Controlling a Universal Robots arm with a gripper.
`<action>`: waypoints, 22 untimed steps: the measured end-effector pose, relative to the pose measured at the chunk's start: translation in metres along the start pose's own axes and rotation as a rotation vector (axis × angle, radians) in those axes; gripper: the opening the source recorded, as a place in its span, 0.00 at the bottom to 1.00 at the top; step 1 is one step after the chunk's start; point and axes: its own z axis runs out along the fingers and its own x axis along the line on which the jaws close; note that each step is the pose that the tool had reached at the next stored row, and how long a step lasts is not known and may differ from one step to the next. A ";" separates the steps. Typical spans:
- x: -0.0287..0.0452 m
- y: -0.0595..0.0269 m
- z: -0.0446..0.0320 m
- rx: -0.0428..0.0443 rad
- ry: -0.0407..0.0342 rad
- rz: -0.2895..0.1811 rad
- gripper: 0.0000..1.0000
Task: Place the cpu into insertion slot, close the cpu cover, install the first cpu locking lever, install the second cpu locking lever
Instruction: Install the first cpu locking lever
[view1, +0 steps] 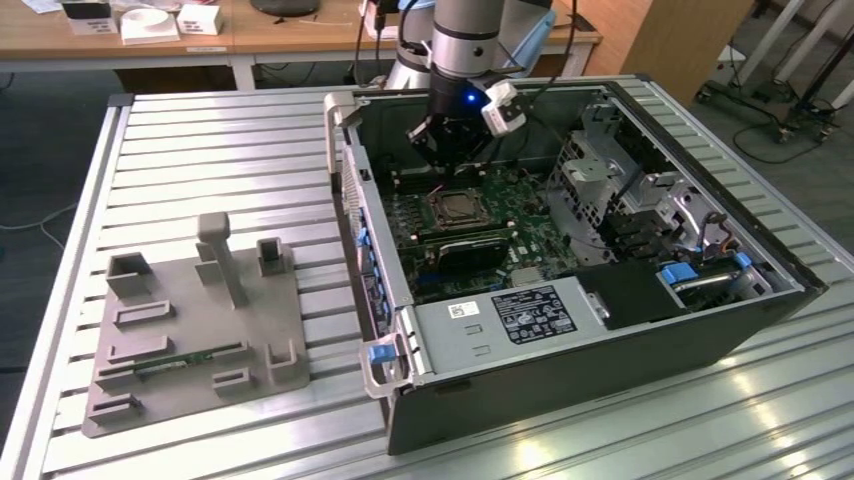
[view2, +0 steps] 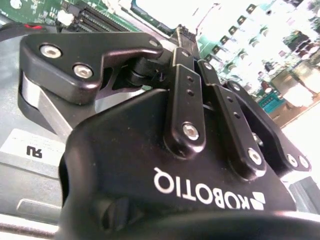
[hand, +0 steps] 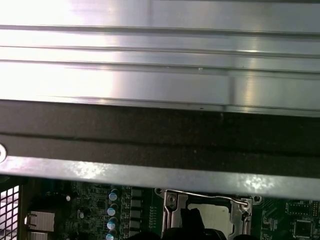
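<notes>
An open computer case (view1: 587, 370) lies on a slatted metal table. On its green motherboard (view1: 514, 235) the cpu (view1: 462, 207) sits in its socket, a dull silver square. The silvery cpu cover (hand: 171, 210) lies flat around the cpu (hand: 220, 217). My gripper (view1: 445, 160) hangs inside the case, just above the socket on its far side. In the second wrist view the black gripper (view2: 181, 35) narrows to a shut tip with nothing seen in it. Its dark fingertips (hand: 192, 222) overlap the socket's near edge in the first wrist view.
A grey box with a white label (view1: 521, 315) fills the case's near end, and a metal drive cage (view1: 601, 170) stands on the exterior view's right. A grey fixture plate (view1: 200, 330) lies on the table at that view's left. The case wall (hand: 160, 135) runs close behind the socket.
</notes>
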 end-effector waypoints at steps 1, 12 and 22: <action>0.0000 0.0004 0.0005 -0.0094 -0.0005 0.000 0.10; 0.0001 0.0019 0.0046 -0.1117 -0.0133 0.002 0.10; 0.0001 0.0019 0.0054 -0.1121 -0.0168 0.005 0.10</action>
